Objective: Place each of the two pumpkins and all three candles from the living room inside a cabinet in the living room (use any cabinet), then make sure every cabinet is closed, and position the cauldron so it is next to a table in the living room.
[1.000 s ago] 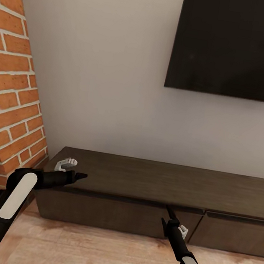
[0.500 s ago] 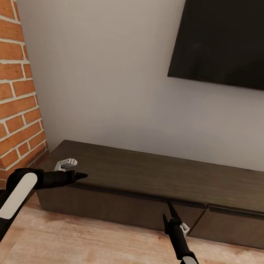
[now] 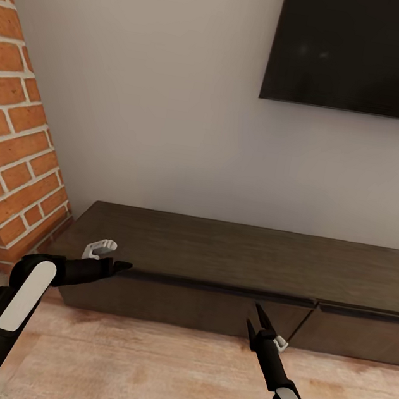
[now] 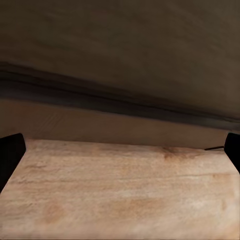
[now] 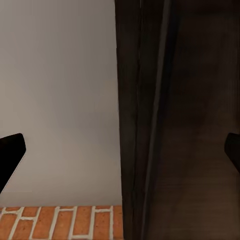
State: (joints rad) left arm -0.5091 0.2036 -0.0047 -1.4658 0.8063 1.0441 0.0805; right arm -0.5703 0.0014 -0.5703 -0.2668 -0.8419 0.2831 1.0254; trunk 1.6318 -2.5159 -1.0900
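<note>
The cabinet (image 3: 236,256) is a long, low dark-brown unit against the wall, with both flat fronts shut. My left gripper (image 3: 122,266) hovers at the front edge of its top near the left end. In the left wrist view the left gripper (image 4: 120,155) is open with nothing between its fingers, facing the cabinet front (image 4: 120,50). My right gripper (image 3: 257,317) is in front of the seam between the two fronts; the right gripper (image 5: 120,150) is open and empty, and the cabinet (image 5: 190,125) lies ahead of it. Pumpkins, candles, cauldron and table are out of view.
A brick pillar (image 3: 14,153) stands at the left, close to the cabinet's end. A dark TV screen (image 3: 362,51) hangs on the pale wall (image 3: 160,123) above. Light wood floor (image 3: 155,365) runs in front of the cabinet.
The whole picture has shifted: the screen and cabinet sit higher in the view and more floor shows, so the camera moved. Both arms keep their pose in the picture.
</note>
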